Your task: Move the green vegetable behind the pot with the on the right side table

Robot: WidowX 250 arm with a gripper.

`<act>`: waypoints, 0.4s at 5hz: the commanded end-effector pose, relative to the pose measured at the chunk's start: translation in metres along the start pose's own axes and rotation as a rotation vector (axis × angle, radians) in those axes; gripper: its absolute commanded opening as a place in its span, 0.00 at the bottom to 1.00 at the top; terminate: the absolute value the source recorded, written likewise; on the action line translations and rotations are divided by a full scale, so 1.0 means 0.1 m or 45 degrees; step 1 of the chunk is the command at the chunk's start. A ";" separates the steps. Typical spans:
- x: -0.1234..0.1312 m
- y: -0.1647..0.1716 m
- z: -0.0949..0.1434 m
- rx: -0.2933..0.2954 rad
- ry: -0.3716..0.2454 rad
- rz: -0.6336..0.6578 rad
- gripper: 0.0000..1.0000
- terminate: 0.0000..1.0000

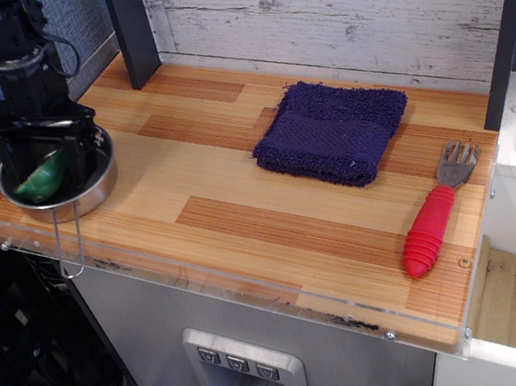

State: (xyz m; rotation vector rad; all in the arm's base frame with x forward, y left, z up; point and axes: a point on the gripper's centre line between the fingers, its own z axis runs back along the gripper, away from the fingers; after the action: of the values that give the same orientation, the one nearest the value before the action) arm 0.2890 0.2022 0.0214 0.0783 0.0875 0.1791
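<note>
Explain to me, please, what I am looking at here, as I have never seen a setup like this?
This is one camera view, looking down from the front at a light wooden plank-patterned table with a clear rim. The black machine at the left is a robot arm; its gripper has reached down into a shiny round steel pot. A small green toy vegetable sits between its fingers, partly hidden, so I cannot tell whether it is gripped. Also on the table lie a dark blue folded cloth and a red-handled fork.

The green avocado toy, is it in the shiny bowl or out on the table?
In. The green vegetable sits inside the pot, with the gripper lowered over it, hiding most of it.
</note>
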 end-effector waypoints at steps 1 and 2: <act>0.05 0.03 0.00 0.036 -0.003 0.000 1.00 0.00; 0.03 0.05 0.03 0.033 -0.023 0.000 0.00 0.00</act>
State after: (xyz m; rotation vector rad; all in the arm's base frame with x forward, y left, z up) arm 0.2919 0.2043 0.0110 0.0865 0.1053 0.1720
